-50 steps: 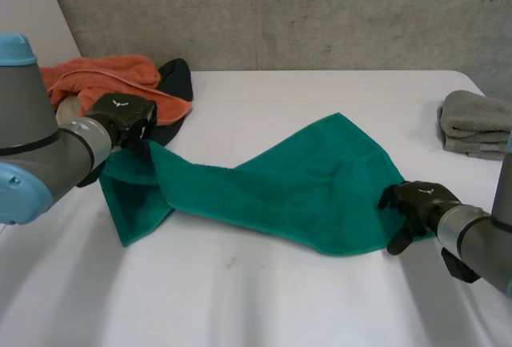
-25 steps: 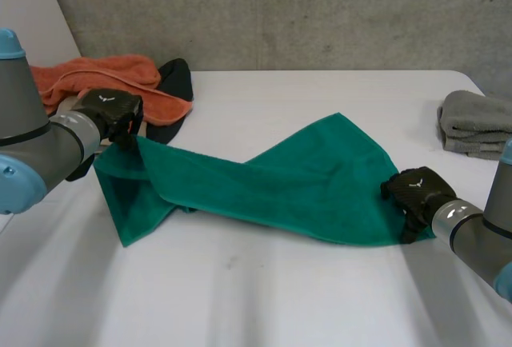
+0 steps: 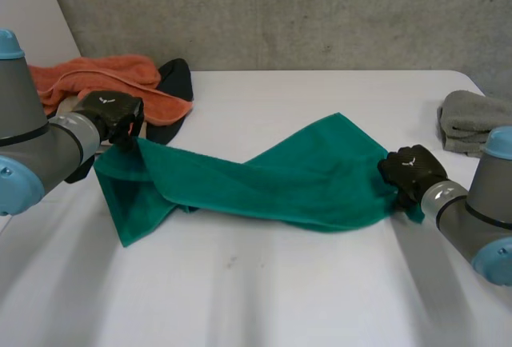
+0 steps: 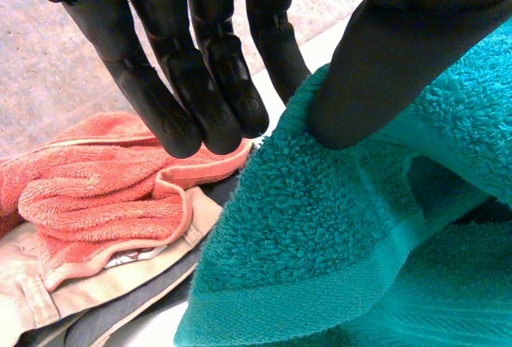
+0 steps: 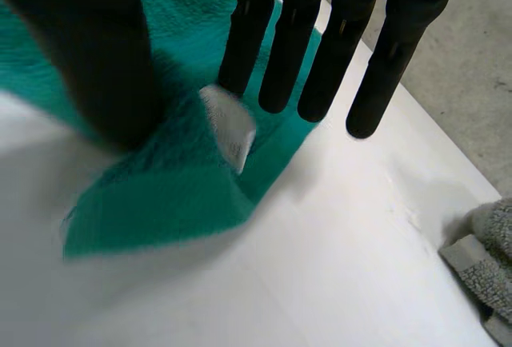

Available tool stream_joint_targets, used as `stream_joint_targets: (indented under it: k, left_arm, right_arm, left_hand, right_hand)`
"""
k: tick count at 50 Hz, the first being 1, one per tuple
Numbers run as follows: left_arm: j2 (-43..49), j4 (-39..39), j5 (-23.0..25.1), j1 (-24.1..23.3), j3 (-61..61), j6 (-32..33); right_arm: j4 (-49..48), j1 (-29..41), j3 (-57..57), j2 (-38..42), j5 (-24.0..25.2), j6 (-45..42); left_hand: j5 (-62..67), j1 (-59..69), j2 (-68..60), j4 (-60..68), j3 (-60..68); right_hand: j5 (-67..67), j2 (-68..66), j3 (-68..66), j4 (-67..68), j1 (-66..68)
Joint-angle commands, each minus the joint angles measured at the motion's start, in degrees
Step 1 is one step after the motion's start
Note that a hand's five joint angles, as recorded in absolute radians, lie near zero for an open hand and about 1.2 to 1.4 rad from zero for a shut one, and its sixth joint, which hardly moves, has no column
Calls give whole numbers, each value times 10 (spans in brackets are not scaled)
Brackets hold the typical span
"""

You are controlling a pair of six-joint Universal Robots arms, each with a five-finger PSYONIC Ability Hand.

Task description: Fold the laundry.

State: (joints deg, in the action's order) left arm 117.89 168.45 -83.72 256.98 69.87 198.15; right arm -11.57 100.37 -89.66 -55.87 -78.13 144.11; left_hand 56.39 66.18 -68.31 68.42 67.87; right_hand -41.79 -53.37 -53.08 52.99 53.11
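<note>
Right hand (image 3: 410, 173) sits further in now, pinching one towel (image 3: 280, 183) end, left hand (image 3: 112, 115) pinching the opposite corner; spreading step, next pull taut.

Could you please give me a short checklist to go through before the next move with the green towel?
1. Left hand has one end of the green towel pinched between thumb and fingers: ok.
2. Right hand has the other end pinched, near the white tag: ok.
3. Towel lies flat and untwisted between the hands: not ok, it is twisted and bunched, with a flap hanging down at the left end.
4. Orange towel is free of the left hand: ok.
5. Grey towel is apart from the right hand: ok.
6. Table in front of the towel is bare: ok.
</note>
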Motion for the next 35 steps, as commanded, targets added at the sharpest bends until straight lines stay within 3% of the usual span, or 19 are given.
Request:
stream_joint_targets:
  k: [1, 7, 13, 19, 22, 30, 35]
  left_arm:
    - [-2, -6, 4, -2, 1, -1]
    - [-24, -25, 17, -3, 15, -8]
    - [-76, -72, 57, -6, 42, -15]
    - [-99, -152, 73, -7, 67, -1]
    - [-85, -187, 78, -9, 73, 24]
    - [15, -210, 64, -19, 35, 115]
    - [52, -211, 58, -47, -75, 102]
  right_arm:
    - [-10, 2, 25, -6, -32, 15]
    - [17, -5, 26, -83, -49, 52]
    - [249, -45, 77, -209, -45, -38]
    - [492, -75, 136, -225, -62, -145]
    - [563, -78, 147, -213, -78, -185]
    - [503, -50, 157, -148, -104, -193]
    - [402, -26, 217, -110, -113, -152]
  left_hand:
    - [136, 138, -117, 116, 121]
    - [136, 138, -117, 116, 121]
    - [136, 138, -117, 116, 121]
    - [136, 138, -117, 116, 121]
    - [136, 138, -117, 116, 121]
    - [136, 138, -117, 116, 121]
    - [136, 138, -117, 116, 121]
  right_hand:
    - [-282, -266, -269, 270, 269]
    - [-282, -266, -269, 270, 269]
    - [-282, -266, -269, 270, 269]
    - [-282, -266, -269, 270, 269]
    - [-282, -266, -269, 270, 269]
    - [-282, -266, -269, 270, 269]
    - [-282, -266, -269, 270, 269]
